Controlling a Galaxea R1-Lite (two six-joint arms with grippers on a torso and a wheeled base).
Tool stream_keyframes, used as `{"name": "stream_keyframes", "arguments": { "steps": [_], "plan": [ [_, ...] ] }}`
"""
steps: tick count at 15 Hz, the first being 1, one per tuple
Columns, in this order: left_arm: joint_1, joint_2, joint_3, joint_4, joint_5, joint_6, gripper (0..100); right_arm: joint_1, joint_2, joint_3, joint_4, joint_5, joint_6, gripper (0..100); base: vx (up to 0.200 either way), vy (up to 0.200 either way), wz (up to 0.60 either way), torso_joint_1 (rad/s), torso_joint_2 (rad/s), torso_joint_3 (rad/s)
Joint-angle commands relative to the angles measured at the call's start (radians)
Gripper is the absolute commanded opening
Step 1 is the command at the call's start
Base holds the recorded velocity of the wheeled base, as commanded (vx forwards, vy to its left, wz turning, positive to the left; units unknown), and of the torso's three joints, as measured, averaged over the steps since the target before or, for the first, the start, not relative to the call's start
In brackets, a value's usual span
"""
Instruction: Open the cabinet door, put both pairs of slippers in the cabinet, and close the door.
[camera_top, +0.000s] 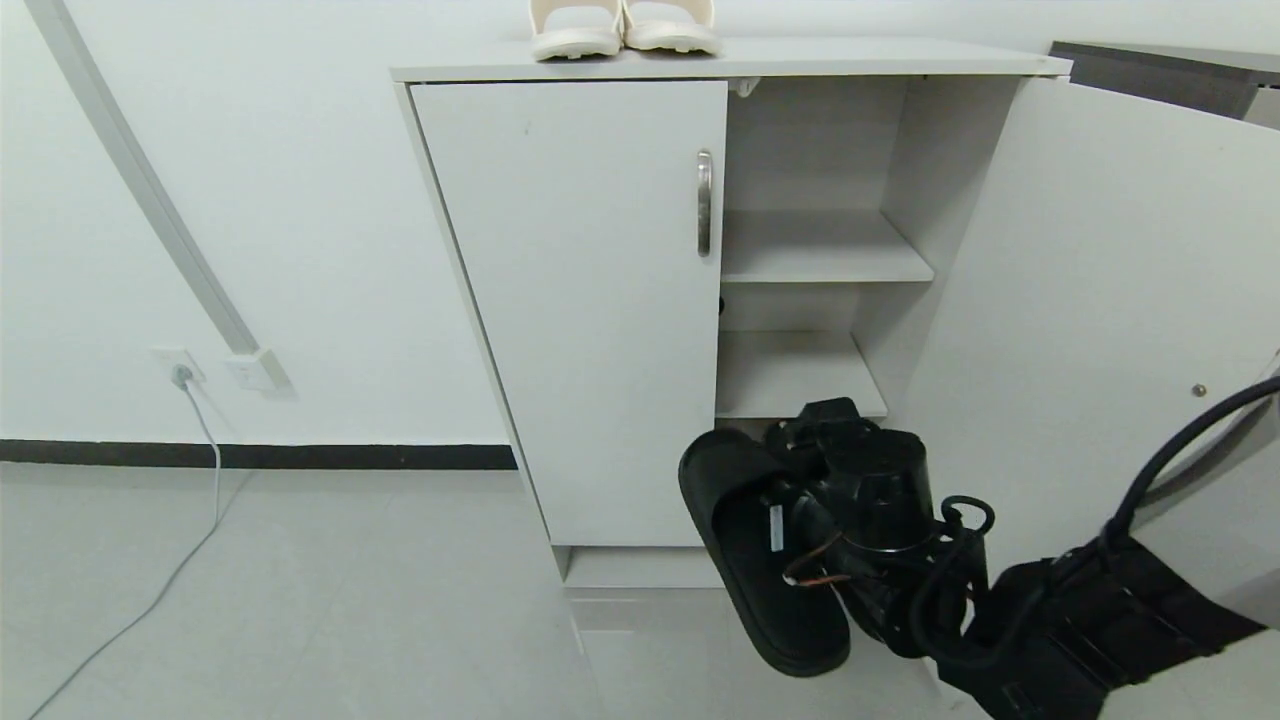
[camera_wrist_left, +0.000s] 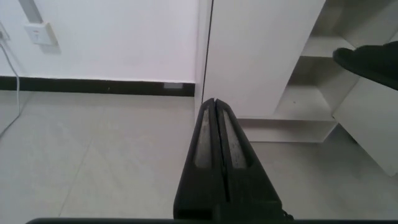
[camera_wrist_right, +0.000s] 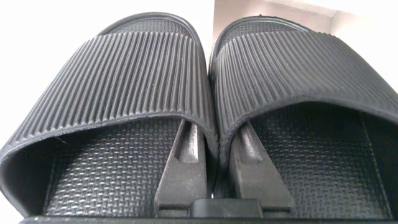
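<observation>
The black slippers (camera_top: 762, 560) hang in the air, held side by side with their soles turned outward, in front of the cabinet's (camera_top: 740, 62) open right half, low down and below the lower shelf (camera_top: 795, 378). The right gripper (camera_wrist_right: 214, 134) is clamped on them: one finger sits inside each slipper and the two ribbed straps are squeezed together between the fingers. From the head view the toe of the nearer slipper overlaps the bottom corner of the left door (camera_top: 580, 300), which is closed and carries a metal handle (camera_top: 704, 203) along its inner edge. The right door (camera_top: 1100, 300) stands swung wide open on the other side of the arm, so the slippers sit between the two doors. Above the lower shelf is an upper shelf (camera_top: 815, 250); both are bare. The white slippers (camera_top: 625, 28) rest as a pair on the cabinet top, toes at its front edge, over the closed door. The left gripper (camera_wrist_left: 216, 134) has its fingers pressed together with nothing between them and hovers above the grey floor (camera_top: 300, 600), pointing towards the cabinet's base. On the wall to the left, a wall socket (camera_top: 180, 368) has a cable (camera_top: 205, 500) trailing down onto the floor.
</observation>
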Motion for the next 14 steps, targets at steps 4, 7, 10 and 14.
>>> {"name": "stream_keyframes", "arguments": {
  "steps": [4, 7, 10, 14],
  "plan": [
    [0.0, 0.002, 0.0, 0.0, 0.0, 0.0, 0, -0.02, 0.202, -0.265, -0.003, -0.207, 0.0, 0, 0.0, 0.0, 0.0, 0.0, 0.0, 0.0],
    [0.0, 0.0, 0.0, 0.0, 0.0, 0.0, 0, -0.046, 0.195, -0.261, -0.006, -0.256, -0.003, 0, 0.0, -0.2, 0.0, 0.002, 0.0, 0.002],
    [0.0, 0.0, 0.0, 0.0, 0.0, -0.002, 0, -0.051, 0.175, -0.233, -0.007, -0.258, -0.003, 0, 0.0, -0.2, 0.0, 0.005, 0.0, 0.006],
    [0.0, 0.0, 0.0, 0.0, 0.0, -0.002, 0, -0.046, 0.175, -0.227, -0.009, -0.258, -0.004, 0, 0.0, 0.0, 0.0, 0.0, 0.0, 0.0]
  ]
}}
